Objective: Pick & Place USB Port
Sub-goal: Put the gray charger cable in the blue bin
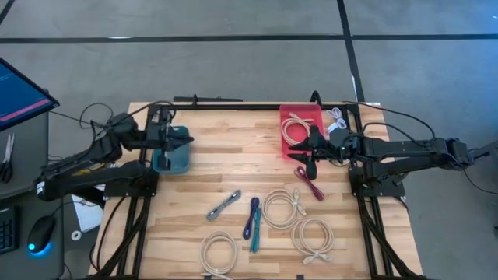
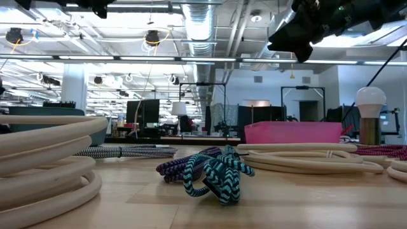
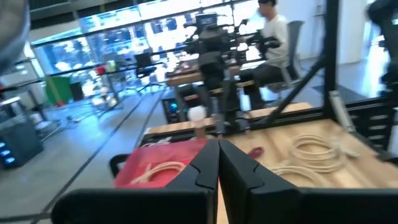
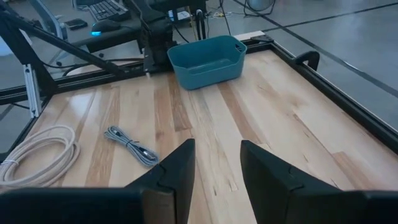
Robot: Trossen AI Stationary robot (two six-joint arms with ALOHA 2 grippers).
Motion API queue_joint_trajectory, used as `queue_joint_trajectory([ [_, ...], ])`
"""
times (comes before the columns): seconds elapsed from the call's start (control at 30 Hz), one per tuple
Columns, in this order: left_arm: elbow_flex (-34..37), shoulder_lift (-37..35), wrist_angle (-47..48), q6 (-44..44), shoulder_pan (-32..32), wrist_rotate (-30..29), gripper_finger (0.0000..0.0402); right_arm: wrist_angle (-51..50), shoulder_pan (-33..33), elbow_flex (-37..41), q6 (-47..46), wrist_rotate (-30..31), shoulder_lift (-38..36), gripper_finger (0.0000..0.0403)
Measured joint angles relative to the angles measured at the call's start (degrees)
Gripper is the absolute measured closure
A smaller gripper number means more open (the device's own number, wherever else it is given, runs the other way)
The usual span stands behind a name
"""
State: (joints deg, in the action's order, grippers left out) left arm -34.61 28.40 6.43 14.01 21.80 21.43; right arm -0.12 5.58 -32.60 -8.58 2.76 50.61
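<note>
A computer mouse (image 1: 41, 231) and monitor (image 1: 19, 92) sit beside the table (image 1: 233, 155).

wooden table (image 1: 233, 167), cable bundles (image 1: 282, 208), two bins (image 1: 173, 159)

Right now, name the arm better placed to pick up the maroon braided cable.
Right. Its open pincer hovers just beside the maroon braided cable; the left pincer, shut, sits across the table over the teal plastic bin.
</note>
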Motion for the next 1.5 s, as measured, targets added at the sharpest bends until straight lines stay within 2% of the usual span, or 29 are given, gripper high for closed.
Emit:
queue_joint_trajectory([
  [0.33, 0.00, 1.63, 1.32, -3.98, -7.82, -0.40, 0.0394, 0.61, 0.00, 0.00, 0.00, 0.00, 0.00, 0.0282],
  [0.67, 0.00, 8.22, 1.15, -5.97, -14.02, -0.39, 0.0393, 0.62, 0.00, 0.00, -0.35, 0.00, 0.02, 0.0282],
  [0.97, 0.00, 12.52, -9.12, -5.89, -16.28, -0.38, 0.0390, 0.62, 0.00, 0.00, -0.04, 0.00, 0.02, 0.0282],
  [1.07, 0.00, 13.99, -11.61, -9.28, -16.28, -0.58, 0.0390, 0.62, 0.00, 0.00, -0.04, 0.00, 0.02, 0.0282],
  [1.3, 0.00, 18.85, -12.34, -13.45, -16.26, -12.02, 0.0395, 0.59, 0.00, 0.00, -0.02, 0.02, 0.04, 0.0282],
  [1.5, 0.00, 19.76, -16.79, -19.47, -16.28, -12.68, 0.0394, 0.59, 0.00, 0.00, 0.00, 0.09, 0.04, 0.0282],
])
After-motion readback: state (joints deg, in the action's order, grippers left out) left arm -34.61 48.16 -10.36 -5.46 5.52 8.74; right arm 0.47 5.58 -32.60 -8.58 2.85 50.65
